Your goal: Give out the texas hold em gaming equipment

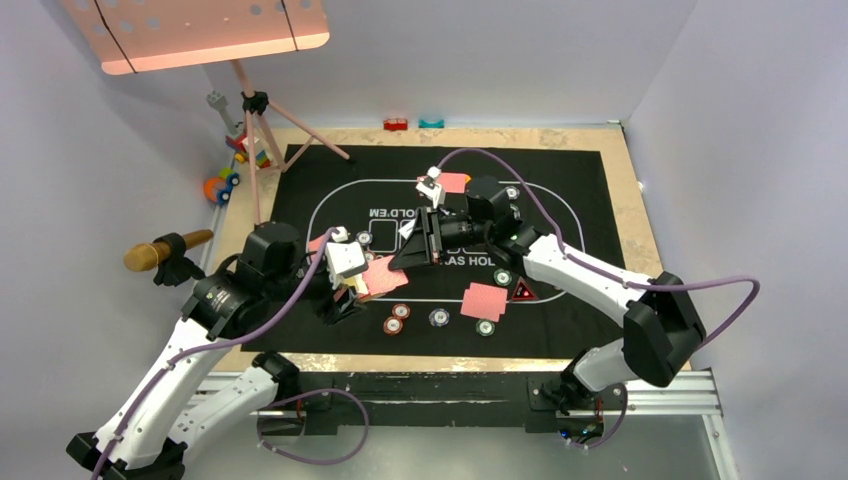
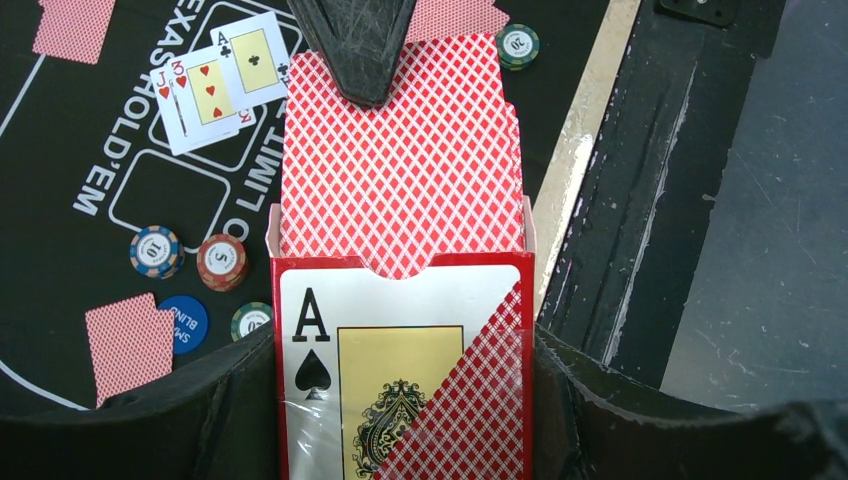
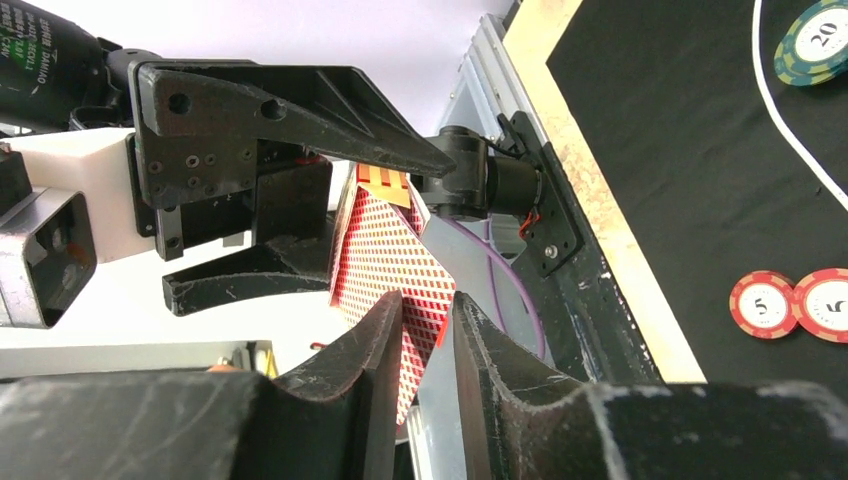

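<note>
left tool (image 2: 400, 420) clamped on red card box with ace-of-spades face (image 2: 400, 370) above black felt mat (image 1: 600, 200) | right tool (image 3: 428, 330) pinched on protruding red-backed card (image 2: 400, 150) | risk: several cards drag out, spill

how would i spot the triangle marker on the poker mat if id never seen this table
Start at the black poker mat and go to its near right part, just inside the white oval line. Beside a face-down red-backed card lies the triangle marker. It is the only three-cornered piece there, red and black, while the chips around it are round.
</note>
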Controlling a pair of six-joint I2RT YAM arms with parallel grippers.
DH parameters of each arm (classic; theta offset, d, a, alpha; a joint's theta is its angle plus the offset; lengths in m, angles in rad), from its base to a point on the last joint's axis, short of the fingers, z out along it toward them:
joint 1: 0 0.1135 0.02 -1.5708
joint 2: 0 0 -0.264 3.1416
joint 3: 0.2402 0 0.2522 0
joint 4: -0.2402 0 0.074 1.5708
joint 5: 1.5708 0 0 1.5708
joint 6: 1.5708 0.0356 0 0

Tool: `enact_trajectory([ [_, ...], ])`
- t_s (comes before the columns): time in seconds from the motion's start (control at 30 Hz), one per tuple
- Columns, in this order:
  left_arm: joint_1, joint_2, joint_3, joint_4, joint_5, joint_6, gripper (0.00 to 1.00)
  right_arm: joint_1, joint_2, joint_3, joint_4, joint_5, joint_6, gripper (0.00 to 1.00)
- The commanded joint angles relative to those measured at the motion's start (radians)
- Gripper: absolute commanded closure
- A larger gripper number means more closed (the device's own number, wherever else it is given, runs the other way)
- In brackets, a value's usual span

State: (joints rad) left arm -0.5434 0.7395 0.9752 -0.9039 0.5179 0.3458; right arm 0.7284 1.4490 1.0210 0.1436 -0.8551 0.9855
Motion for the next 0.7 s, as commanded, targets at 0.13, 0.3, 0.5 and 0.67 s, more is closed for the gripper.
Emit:
enact_trajectory([
  [0.13,0.006,-0.012,0.043,0.074,0.029,-0.025,1.00,-0.048,-0.058,0.017,-0.059,-0.016,-0.038,0.75],
  [0.3,0.006,-0.014,0.042,0.076,0.030,-0.026,1.00,-0.065,-0.075,0.033,-0.087,-0.021,-0.053,0.75],
  [0.5,0.007,-0.016,0.040,0.075,0.030,-0.026,1.00,-0.081,-0.087,0.046,-0.084,-0.033,-0.043,0.81],
  [0.67,0.007,-0.018,0.039,0.074,0.029,-0.026,1.00,-0.100,-0.111,0.044,-0.024,-0.058,0.013,0.94],
])
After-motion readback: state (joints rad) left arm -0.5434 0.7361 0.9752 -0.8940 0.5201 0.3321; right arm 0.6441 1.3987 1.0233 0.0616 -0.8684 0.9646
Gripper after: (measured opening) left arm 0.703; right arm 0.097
